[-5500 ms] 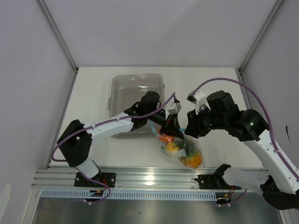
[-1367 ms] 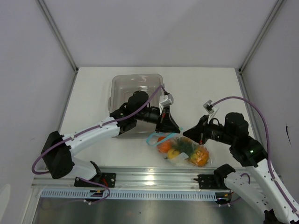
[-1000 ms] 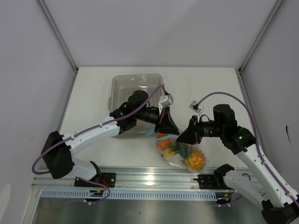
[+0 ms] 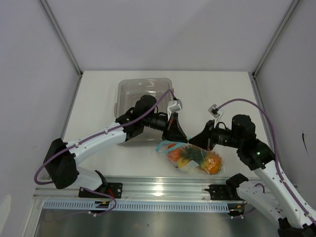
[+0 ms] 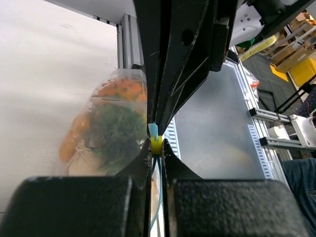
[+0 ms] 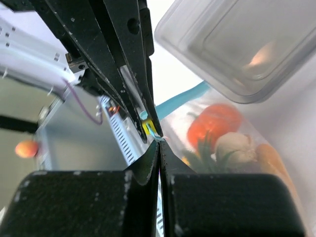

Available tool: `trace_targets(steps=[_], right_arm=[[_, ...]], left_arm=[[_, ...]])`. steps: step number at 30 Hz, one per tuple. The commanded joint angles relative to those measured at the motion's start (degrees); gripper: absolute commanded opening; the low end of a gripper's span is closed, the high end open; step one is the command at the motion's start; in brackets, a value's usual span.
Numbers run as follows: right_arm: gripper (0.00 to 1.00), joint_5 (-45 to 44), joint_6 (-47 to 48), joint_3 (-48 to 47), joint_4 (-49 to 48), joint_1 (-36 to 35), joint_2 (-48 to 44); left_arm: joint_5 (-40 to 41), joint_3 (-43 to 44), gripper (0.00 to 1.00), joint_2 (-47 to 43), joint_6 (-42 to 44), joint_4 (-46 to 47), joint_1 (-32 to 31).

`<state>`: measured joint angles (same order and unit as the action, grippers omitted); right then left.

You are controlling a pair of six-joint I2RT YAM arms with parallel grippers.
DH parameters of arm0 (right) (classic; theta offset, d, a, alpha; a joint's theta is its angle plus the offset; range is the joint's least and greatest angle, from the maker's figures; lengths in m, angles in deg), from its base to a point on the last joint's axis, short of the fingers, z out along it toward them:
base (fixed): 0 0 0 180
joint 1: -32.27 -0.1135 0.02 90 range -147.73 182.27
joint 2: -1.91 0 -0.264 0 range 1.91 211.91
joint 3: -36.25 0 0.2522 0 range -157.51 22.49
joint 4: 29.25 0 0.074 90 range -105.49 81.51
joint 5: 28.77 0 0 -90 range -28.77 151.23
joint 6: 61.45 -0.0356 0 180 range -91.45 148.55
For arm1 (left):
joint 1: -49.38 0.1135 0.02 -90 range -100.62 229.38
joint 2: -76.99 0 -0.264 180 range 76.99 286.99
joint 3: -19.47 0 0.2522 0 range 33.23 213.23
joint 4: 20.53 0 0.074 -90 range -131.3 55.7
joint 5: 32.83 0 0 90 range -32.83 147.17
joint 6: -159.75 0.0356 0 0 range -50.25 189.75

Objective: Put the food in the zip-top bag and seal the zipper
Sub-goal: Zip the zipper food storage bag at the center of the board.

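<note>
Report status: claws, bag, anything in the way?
Left claw shut on zipper. Right claw shut on zipper beside it. Food inside zip-top bag. Nothing in the way.

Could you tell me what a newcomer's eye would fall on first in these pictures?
The clear zip-top bag, stuffed with bright orange, yellow and green toy food, lies in the middle of the overhead view. Right at its mouth the left gripper and right gripper meet tip to tip, both pinched shut on the light blue zipper. A clear grey tray sits just beyond them, to the left.
</note>
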<state>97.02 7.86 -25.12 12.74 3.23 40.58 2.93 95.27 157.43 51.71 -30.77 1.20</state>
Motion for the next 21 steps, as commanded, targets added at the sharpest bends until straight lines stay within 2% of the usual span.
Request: trace_targets(steps=[1,2,3,4,6,15,21], right_arm=[[0.00,9.1,3.1,-3.0,-1.6,0.1,4.1],[0.03,12.1,4.2,-3.4,-0.6,0.1,4.9],[0.14,13.3,5.6,-3.7,1.1,0.1,6.1],[0.39,14.3,6.2,-4.0,1.7,0.1,6.4],[0.52,17.0,6.7,-3.7,1.9,0.1,6.8],[0.52,20.2,4.8,-1.2,-0.7,-1.3,7.9],[0.47,15.6,3.5,-0.9,-1.0,-8.0,9.7]], left_arm=[[-2.4,0.2,0.01,-2.1,-1.8,1.2,0.4],[-2.7,0.4,0.01,-2.1,-2.1,1.7,0.4],[-2.9,1.0,0.01,-2.0,-2.4,2.0,0.4],[-3.2,1.6,0.01,-1.8,-2.9,2.2,0.3],[-3.2,2.5,0.01,-1.6,-3.1,2.0,0.3],[-2.3,2.7,0.01,-1.9,-6.1,4.1,0.4],[0.4,5.0,0.01,-1.0,-7.7,2.5,0.5]])
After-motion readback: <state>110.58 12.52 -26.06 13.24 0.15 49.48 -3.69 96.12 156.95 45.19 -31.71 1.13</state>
